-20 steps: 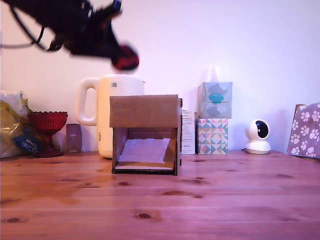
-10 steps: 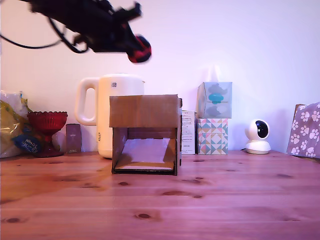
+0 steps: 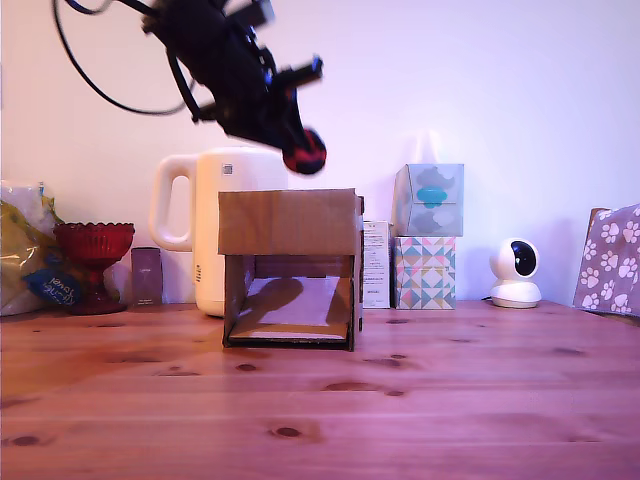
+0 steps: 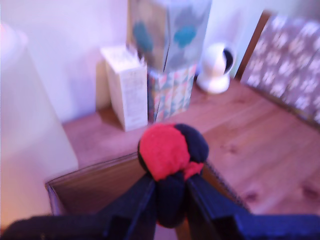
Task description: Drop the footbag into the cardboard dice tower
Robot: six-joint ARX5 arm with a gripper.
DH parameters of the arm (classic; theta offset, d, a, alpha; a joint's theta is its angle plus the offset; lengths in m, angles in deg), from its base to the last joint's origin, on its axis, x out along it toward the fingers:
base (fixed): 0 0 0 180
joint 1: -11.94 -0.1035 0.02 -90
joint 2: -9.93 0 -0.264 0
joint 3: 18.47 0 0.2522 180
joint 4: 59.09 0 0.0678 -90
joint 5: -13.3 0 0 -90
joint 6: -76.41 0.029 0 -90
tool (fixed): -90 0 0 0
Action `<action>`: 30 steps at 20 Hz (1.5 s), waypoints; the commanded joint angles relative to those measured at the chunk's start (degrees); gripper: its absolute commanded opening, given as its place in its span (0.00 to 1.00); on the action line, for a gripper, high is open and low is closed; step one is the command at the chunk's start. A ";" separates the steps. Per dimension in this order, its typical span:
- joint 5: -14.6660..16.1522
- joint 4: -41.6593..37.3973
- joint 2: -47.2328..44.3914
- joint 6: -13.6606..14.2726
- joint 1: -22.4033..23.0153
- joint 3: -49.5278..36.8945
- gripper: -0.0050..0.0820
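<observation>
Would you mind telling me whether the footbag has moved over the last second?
Yes. The footbag, held in the gripper, has travelled toward the exterior view's right and down, ending just above the cardboard dice tower.

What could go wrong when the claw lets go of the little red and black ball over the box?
1. The footbag hangs near the exterior view's right part of the cardboard dice tower, above its top. In the wrist view it sits over the open top's far corner, so it might clip the rim and bounce out.
2. If it misses, it could roll toward the tissue boxes or the white kettle.
3. The claw is tilted, so the drop may go crooked.
</observation>
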 commanded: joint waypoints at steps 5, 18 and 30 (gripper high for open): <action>-0.11 -0.28 -0.66 2.34 -0.70 0.50 0.21; 4.87 12.17 4.92 3.23 -0.61 1.25 0.06; 6.12 -22.67 25.97 3.30 1.11 -39.10 0.03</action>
